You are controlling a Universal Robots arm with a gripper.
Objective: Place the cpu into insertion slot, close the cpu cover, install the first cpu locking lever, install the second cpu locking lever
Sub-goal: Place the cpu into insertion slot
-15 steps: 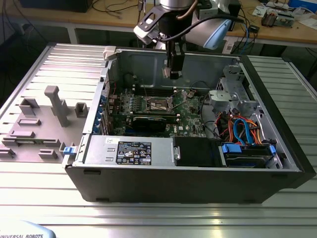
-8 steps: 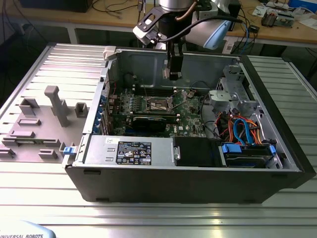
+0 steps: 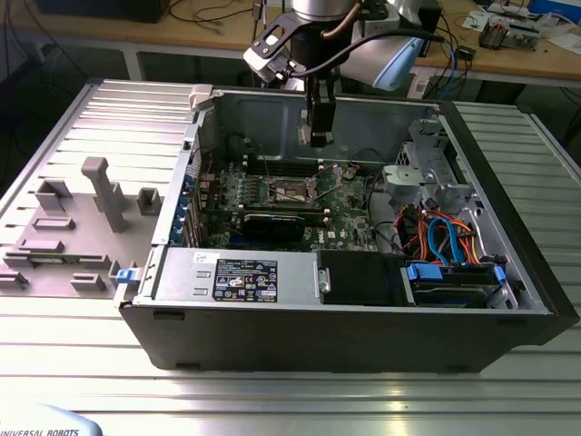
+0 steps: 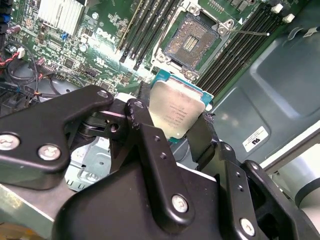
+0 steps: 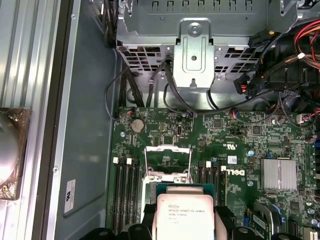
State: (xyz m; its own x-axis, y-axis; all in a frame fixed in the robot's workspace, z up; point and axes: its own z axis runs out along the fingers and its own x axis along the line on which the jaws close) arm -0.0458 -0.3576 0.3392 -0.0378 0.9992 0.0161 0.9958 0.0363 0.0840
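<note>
My gripper hangs inside the open computer case, above the green motherboard. It is shut on the cpu, a flat square chip with a silver-grey top, clamped by its edges between the two black fingers. The chip is held in the air, tilted, short of the insertion slot. That slot lies bare, showing its dark centre and silvery rim. The cpu cover stands swung up beyond the socket. One thin locking lever juts out free beside the slot.
Long memory slots flank the socket on both sides. A metal drive cage with cables rises beyond the board. A black card, the power supply and coloured cables fill the case nearby. A finned heatsink sits on the board.
</note>
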